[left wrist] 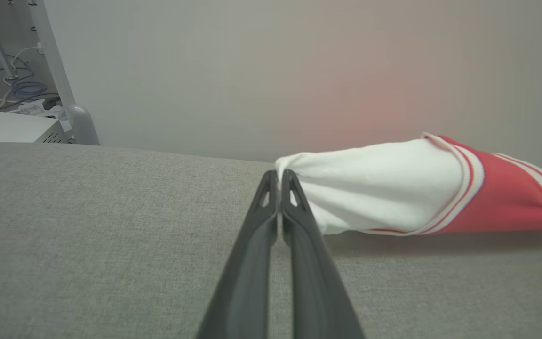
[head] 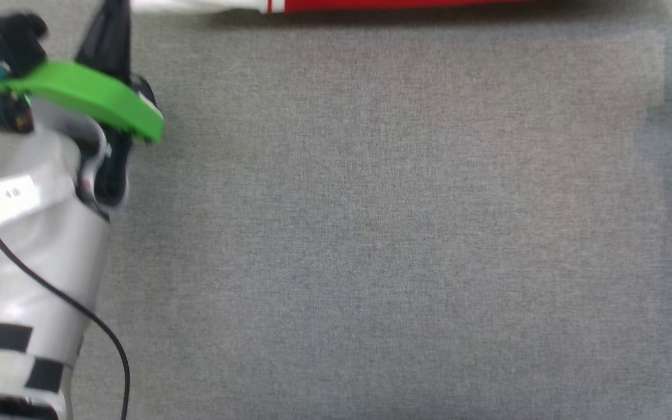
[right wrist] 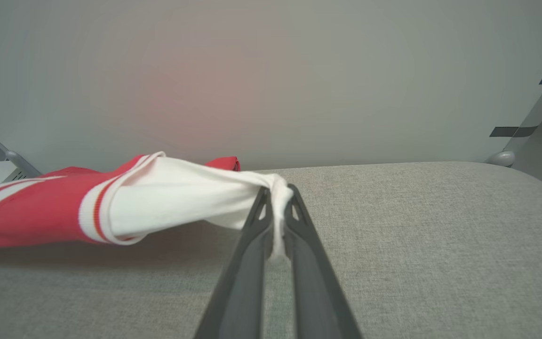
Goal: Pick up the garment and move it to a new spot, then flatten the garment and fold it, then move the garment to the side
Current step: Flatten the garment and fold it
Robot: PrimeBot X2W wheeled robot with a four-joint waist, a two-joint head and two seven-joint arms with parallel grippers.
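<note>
L end effector (left wrist: 279,179) & R end effector (right wrist: 278,207) each pinch garment (head: 400,4) by sleeve tip, 12 o'clock; shallow grips, cloth may slip if tugged

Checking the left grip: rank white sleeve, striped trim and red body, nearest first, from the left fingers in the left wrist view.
1. White sleeve, at the fingertips.
2. Striped trim, further right.
3. Red body, far right.

Over table (head: 371,233), garment (head: 406,4) at far side — left arm (head: 32,233) near left
</note>
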